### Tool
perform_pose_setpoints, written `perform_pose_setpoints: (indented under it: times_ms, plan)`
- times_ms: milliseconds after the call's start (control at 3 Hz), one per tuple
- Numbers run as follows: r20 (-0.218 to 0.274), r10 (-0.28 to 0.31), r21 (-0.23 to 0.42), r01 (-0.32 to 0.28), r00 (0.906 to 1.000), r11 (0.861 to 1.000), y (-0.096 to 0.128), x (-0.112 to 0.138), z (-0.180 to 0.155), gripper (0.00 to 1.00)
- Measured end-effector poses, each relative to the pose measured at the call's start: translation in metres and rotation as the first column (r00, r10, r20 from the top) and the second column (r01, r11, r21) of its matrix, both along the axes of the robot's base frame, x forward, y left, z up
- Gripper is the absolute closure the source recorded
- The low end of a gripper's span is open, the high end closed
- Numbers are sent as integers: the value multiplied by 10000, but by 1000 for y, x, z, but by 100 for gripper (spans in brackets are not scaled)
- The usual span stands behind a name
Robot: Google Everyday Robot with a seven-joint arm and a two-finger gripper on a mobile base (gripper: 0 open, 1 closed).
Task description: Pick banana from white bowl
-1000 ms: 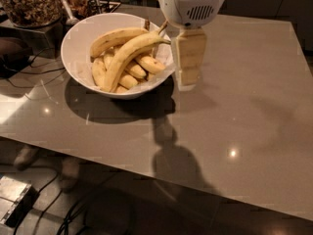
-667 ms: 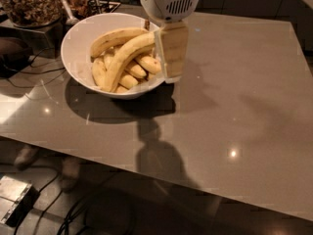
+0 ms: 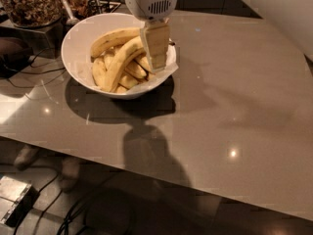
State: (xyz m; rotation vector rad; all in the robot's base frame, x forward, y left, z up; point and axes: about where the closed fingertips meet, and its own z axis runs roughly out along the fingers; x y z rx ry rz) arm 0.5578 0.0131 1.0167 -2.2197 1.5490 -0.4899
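The white bowl [image 3: 80, 43] stands at the back left of the grey table, with a white paper liner poking over its right rim. It holds several yellow bananas. The banana [image 3: 120, 62], long and slender, lies diagonally on top of the pile, its upper end next to the gripper. A shorter, thicker banana [image 3: 113, 38] lies behind it, and small stubby ones sit beneath. My gripper [image 3: 156, 58], white with cream fingers, hangs over the right side of the bowl, its tips just above the fruit by the long banana's upper end.
A glass jar [image 3: 29, 4] of brown nuts and a tray of dark items stand behind the bowl at the back left. Cables run along the left table edge. The grey table [image 3: 234, 106] stretches right and forward of the bowl.
My gripper has moved left from beside the bowl's right rim to over the bowl's right side, close to the long banana's upper end. The bananas have not moved.
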Motion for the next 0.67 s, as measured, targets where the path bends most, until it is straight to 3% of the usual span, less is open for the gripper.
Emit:
perform_pose_setpoints:
  times_ms: [667]
  plan:
    - [-605, 196, -263, -212, 9980, 9994, 14, 20, -31, 24]
